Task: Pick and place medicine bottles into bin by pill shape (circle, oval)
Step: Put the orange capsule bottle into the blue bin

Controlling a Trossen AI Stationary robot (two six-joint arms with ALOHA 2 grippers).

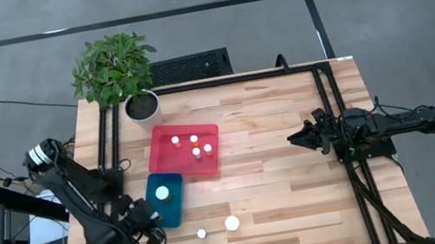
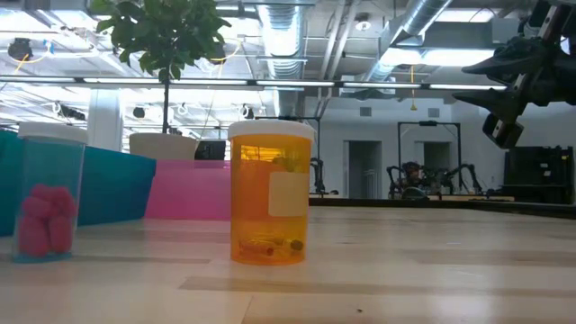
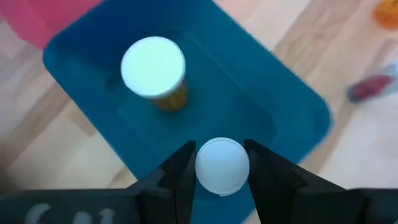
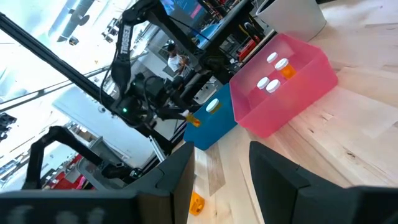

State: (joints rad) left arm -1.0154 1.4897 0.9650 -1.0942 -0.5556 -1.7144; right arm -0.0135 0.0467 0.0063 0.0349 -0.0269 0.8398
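Seen from above, the left gripper hangs over the 8 o'clock edge of the teal bin, which sits at about 8 o'clock from the middle of the wooden tabletop. Its jaws are clamped on a white-capped bottle, held above the bin's blue floor in the left wrist view. Already standing inside that bin is another white-capped orange bottle, toward the wall nearest the pink bin.

The pink bin touches the teal one on its 1 o'clock side and holds four small bottles with white caps, some showing orange.

Two bottles stand loose on the tabletop at 5 o'clock from the teal bin: a small white-capped bottle and, just at its 3 o'clock, a larger white-capped bottle. From table height, the larger is a clear orange bottle with a pale label and a few pills at the bottom, and the other is a clear vial of pink pills.

The right gripper waits above the tabletop's 3 o'clock side, well apart from the bins, its jaws apart and holding nothing.

A potted plant stands at the 11 o'clock corner.
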